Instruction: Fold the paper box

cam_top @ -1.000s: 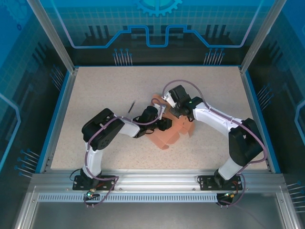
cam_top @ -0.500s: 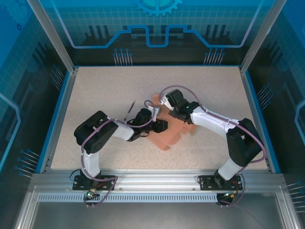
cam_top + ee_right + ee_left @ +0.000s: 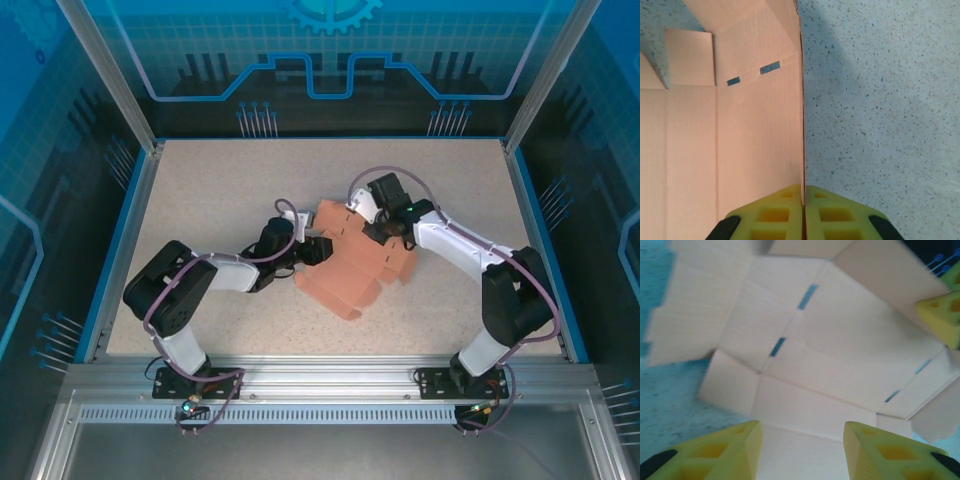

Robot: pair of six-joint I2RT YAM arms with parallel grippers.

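Jaws of the right gripper (image 3: 803,187) were clenched on the paper box (image 3: 352,270) at its right edge, while the left gripper (image 3: 802,432), jaws parted, faced the box's left side, not as close.

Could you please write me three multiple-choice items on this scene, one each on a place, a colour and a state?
1. Where does the paper box lie?
A) mid-table, between the two arms' tips
B) at the table's far left corner
C) at the table's near right corner

2. What colour are the left gripper's fingers?
A) red
B) yellow
C) white

3. How is the right gripper?
A) wide open
B) shut on nothing
C) shut on an edge of the paper box

Key:
1 A, the top view shows the card lying between both arms' tips.
2 B, the left wrist view shows yellow fingers.
3 C, the right wrist view shows the card's edge pinched between closed fingers.
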